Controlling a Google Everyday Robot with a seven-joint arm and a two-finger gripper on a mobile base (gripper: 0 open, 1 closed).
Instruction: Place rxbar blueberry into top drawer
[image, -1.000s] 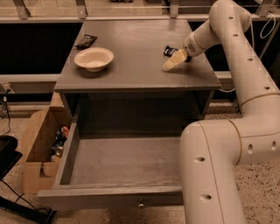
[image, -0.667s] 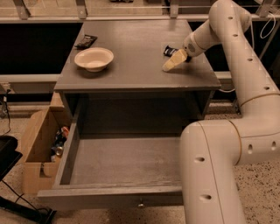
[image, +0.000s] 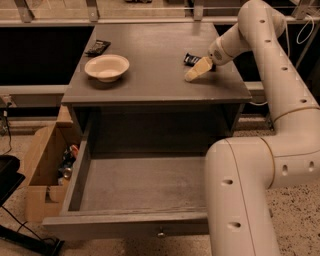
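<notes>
The bar has shifted slightly left since the earlier frame; the bowl sits where it was a second ago

On the grey wooden tabletop (image: 150, 55), the rxbar blueberry (image: 190, 59), a small flat bar in a dark navy wrapper, lies near the right edge, toward the far right corner. It is not in the drawer. The cream-tipped gripper (image: 192, 73) at the end of the white jointed arm (image: 280, 100) hangs low over the tabletop just in front of the bar, slanting down toward the front edge. Its upper part meets the bar's near end, but I cannot tell whether they touch. Whether the gripper is released or clenched cannot be told either, and it is not seen grasping the bar

A shallow cream round bowl (image: 106, 67) stands upright near the left edge, well apart from the bar. Behind it, at the far left corner, lies a black-brown flat wrapper (image: 97, 47)

Below the tabletop the wide grey wooden top drawer (image: 80, 175) is pulled out, and a small round metal knob (image: 160, 232) shows on its front panel. The arm's lower white segment covers the drawer's right side

A brown cardboard box (image: 42, 165) holding small coloured items sits on the floor beside the drawer's left wall
</notes>
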